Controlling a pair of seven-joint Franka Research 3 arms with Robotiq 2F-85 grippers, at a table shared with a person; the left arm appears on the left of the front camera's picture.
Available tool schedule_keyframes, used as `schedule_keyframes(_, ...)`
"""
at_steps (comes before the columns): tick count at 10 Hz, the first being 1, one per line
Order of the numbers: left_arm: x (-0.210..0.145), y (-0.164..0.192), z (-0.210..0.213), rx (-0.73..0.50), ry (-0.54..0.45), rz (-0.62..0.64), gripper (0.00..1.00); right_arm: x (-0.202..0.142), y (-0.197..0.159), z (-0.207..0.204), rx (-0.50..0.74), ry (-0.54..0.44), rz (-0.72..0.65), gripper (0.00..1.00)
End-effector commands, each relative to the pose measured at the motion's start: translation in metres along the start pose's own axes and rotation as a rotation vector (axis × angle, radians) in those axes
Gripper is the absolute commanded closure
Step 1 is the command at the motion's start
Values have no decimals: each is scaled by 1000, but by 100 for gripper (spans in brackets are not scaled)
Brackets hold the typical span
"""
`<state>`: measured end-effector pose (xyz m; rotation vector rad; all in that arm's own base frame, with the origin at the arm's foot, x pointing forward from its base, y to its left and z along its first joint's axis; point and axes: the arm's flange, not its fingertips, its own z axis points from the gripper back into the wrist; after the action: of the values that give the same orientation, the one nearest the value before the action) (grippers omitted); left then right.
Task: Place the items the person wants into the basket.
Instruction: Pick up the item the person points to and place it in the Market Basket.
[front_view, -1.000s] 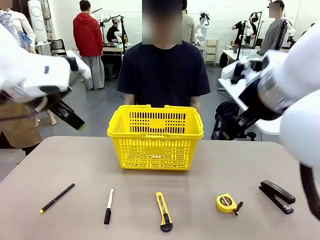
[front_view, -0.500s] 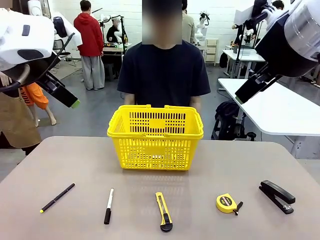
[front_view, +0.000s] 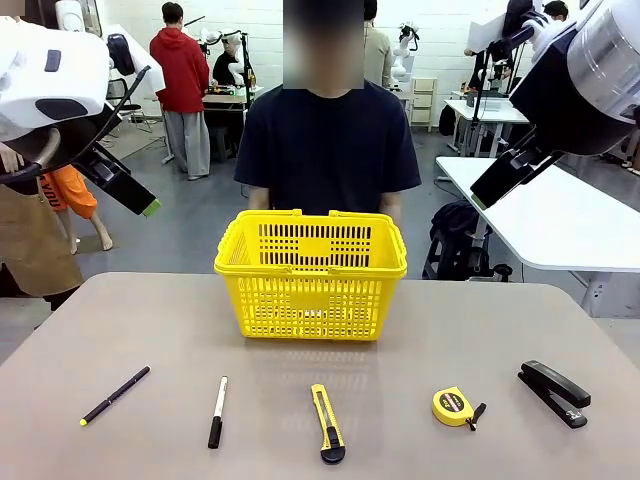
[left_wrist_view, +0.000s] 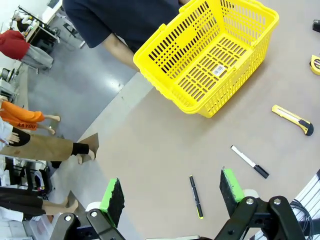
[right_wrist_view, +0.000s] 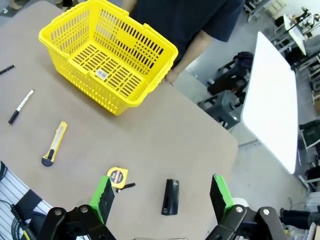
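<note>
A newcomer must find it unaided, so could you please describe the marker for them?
Start at the yellow basket; five tools lie in a row on the robot's side of it. The marker is second from the robot's left, between the thin black pen and the utility knife. It alone has a white barrel with a black cap.

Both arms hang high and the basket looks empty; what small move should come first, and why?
Probably draw both arms up out of the front view: the tools are open and empty, the arms still hang in that view, and the basket holds nothing yet.
</note>
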<state>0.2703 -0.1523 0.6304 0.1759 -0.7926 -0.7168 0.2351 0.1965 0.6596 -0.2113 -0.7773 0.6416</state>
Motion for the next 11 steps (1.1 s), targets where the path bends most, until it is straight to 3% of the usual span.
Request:
schedule_keyframes(1,-1,0,1,2,-2,3,0,0,0,0,4,-12,0,0)
schedule_keyframes(2,0,0,0,0,0,0,0,0,0,0,0,0,0,0)
schedule_keyframes(4,-24,64,8,-302,-135,35,0,-55,-62,11,228,-194,-59,0)
schedule_keyframes(6,-70,133,9,-521,-226,111,0,-118,-120,13,439,-321,-126,0)
schedule_keyframes(8,-121,175,10,-554,-236,146,0,-173,-166,7,574,-416,-252,0)
schedule_keyframes(11,-175,208,16,-542,-203,23,0,-234,-205,8,596,-486,-329,0)
